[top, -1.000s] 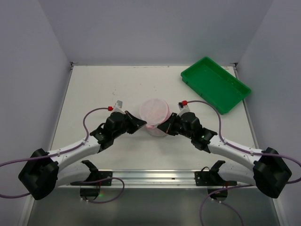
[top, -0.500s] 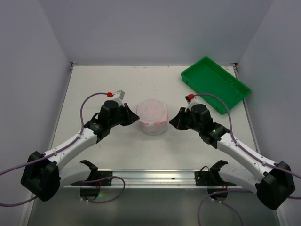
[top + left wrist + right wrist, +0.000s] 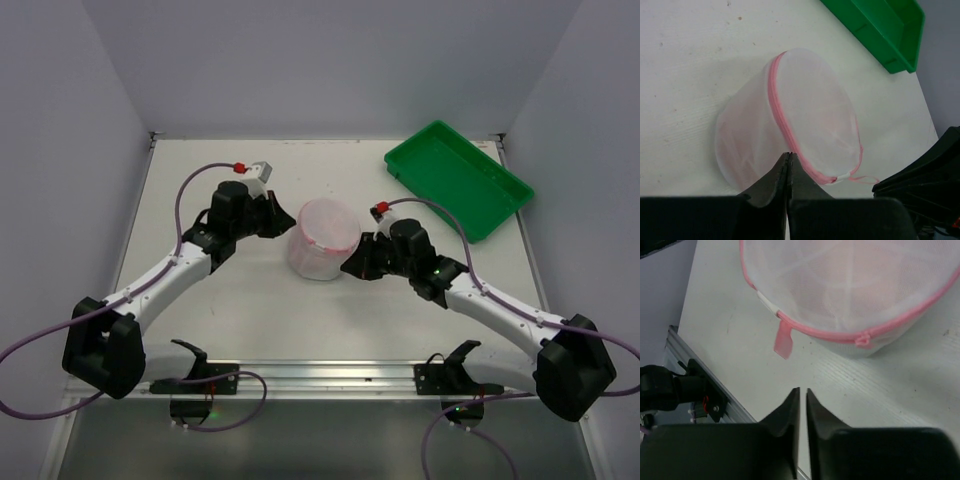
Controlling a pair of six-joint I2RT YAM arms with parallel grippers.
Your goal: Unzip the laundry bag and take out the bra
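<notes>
At the left end effector (image 3: pixel 788 156): we see both fingers pressed together with nothing between them. The tips sit at the lower centre of the wrist frame, against the near edge of the bag, and we cannot tell whether they touch the mesh.
At the right end effector (image 3: pixel 801 390): the fingers are all but closed, with a thin slit between them, and hold nothing. The tips hang over the bare surface at the lower centre of the frame, short of the bag.
Pull tab (image 3: pixel 783 339): a pink strip hangs off the trim, just up and left of the right tips and apart from them.
Zip slider (image 3: pixel 862 339): we take the small pink lump on the trim, right of centre, for the slider.
Zip trim (image 3: pixel 782 120): it runs round the lid flap with no gap that we can find.
Laundry bag (image 3: pixel 322 238): it sits at the centre of the overhead frame, between the two end effectors, tilted with its lid uppermost.
Bra (image 3: pixel 865 265): we see only a pale pink shade behind the mesh, so we judge it is inside.
Green tray (image 3: pixel 457 178): upper right of the overhead frame, well apart from the bag.
Surface (image 3: pixel 200 180): white, carrying both bag and tray.
Progress: by our reading nothing is done yet. The zip looks closed. What remains is to steady the bag, catch the tab, run the zip round and draw the bra out.
</notes>
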